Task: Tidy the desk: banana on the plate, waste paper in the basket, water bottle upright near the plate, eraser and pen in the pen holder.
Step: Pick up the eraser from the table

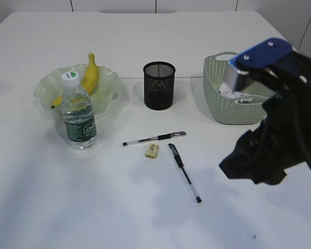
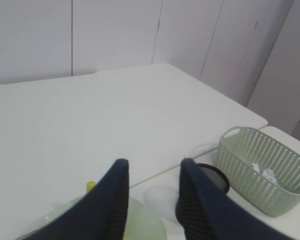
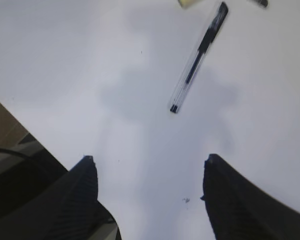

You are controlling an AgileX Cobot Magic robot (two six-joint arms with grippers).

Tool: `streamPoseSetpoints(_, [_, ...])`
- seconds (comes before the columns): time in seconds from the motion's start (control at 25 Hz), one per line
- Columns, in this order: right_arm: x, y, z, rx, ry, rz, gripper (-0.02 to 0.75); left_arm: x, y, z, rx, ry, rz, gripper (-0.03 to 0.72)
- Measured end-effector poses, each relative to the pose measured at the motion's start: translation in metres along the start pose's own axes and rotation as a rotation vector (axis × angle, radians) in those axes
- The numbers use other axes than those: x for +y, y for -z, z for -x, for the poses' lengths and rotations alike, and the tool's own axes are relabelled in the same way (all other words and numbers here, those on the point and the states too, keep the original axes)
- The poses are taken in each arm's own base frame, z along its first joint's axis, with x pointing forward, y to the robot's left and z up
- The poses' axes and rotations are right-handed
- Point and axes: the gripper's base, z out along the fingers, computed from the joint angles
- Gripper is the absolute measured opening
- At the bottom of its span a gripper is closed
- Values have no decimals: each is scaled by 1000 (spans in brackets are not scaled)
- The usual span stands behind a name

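Observation:
The banana (image 1: pixel 91 77) lies in the pale green plate (image 1: pixel 108 83) at the left of the desk (image 1: pixel 67 197). In front of it the water bottle (image 1: pixel 79 111) stands upright. The black pen holder (image 1: pixel 159 85) stands mid-desk. Waste paper (image 1: pixel 232 93) lies in the basket (image 1: pixel 217 101). Two pens (image 1: pixel 154 138) (image 1: pixel 184 172) and the eraser (image 1: pixel 152 150) lie loose on the desk. My right gripper (image 3: pixel 150 160) hovers open over bare desk, short of the nearer pen (image 3: pixel 197 57). My left gripper (image 2: pixel 154 162) hangs open and empty above the plate (image 2: pixel 147 222), outside the exterior view.
The right arm (image 1: pixel 280 129) fills the right side of the exterior view and covers part of the basket. From the left wrist I see the banana tip (image 2: pixel 91 186), pen holder (image 2: pixel 217 177) and basket (image 2: pixel 260 167). A desk seam runs behind them.

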Motion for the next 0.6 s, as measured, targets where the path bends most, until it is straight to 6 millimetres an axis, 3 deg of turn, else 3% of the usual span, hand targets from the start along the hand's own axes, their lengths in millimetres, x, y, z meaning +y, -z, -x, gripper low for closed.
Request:
streamPoseSetpoints(0.28, [-3,28,26,-85,-84,-33,494,-5,0,-2,19,2,-57,237])
streamPoseSetpoints(0.6, [-4,32,29,-97,-161,-44,494,-6,0,-5,56,-15,-69,237])
